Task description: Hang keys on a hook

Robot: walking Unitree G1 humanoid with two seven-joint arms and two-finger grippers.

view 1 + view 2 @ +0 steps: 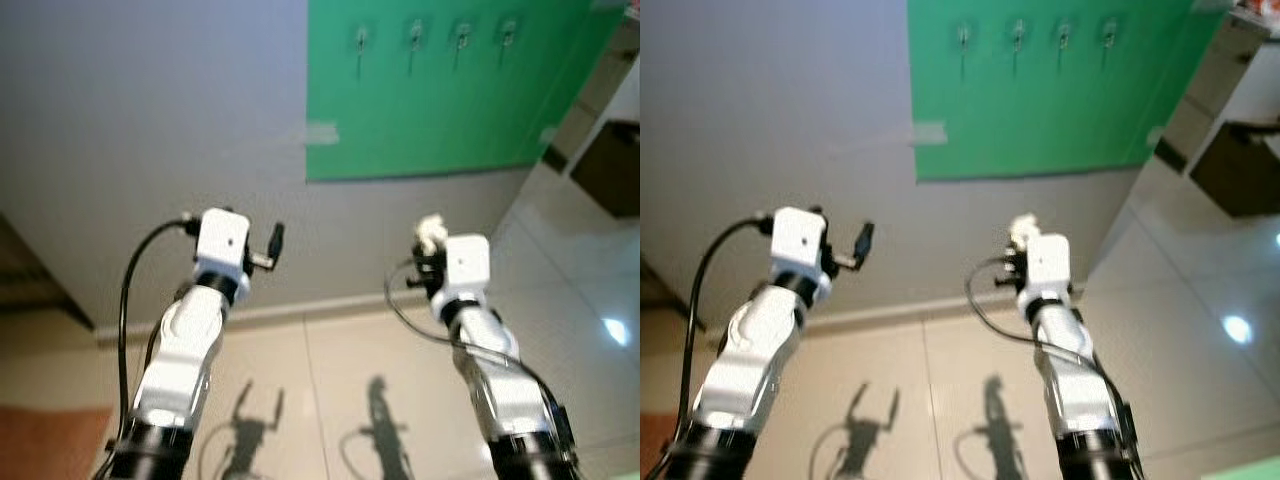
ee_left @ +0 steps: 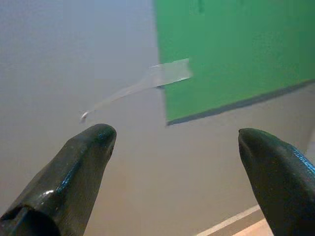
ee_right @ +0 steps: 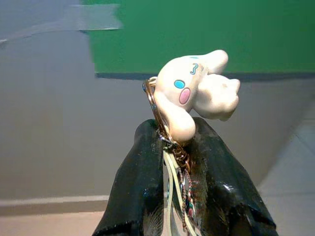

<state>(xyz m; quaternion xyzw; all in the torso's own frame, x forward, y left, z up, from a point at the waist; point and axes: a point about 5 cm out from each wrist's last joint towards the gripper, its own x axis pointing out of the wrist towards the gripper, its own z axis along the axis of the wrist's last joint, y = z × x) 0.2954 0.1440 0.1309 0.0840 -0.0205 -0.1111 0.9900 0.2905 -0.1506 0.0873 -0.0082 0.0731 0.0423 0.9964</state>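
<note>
A big grey wall stands in front of the robot. A green board is stuck on the wall, up high and to the right. A strip of clear tape holds the board's left edge to the wall. Below the wall is a shiny tiled floor.

Four small hooks sit in a row near the top of the green board. They are blurry and look tiny.

Both white arms reach up toward the wall. The left gripper is raised in front of the grey wall, below and left of the board. Its two black fingers are spread wide with nothing between them.

The right gripper is raised under the green board, well below the hooks. Its fingers are squeezed tight on the keys. The ring and some thin cords are pinched between the fingers. A small white bunny charm with a blue eye and a pink cheek sticks out above the fingertips. The keys are well apart from the hooks.
</note>
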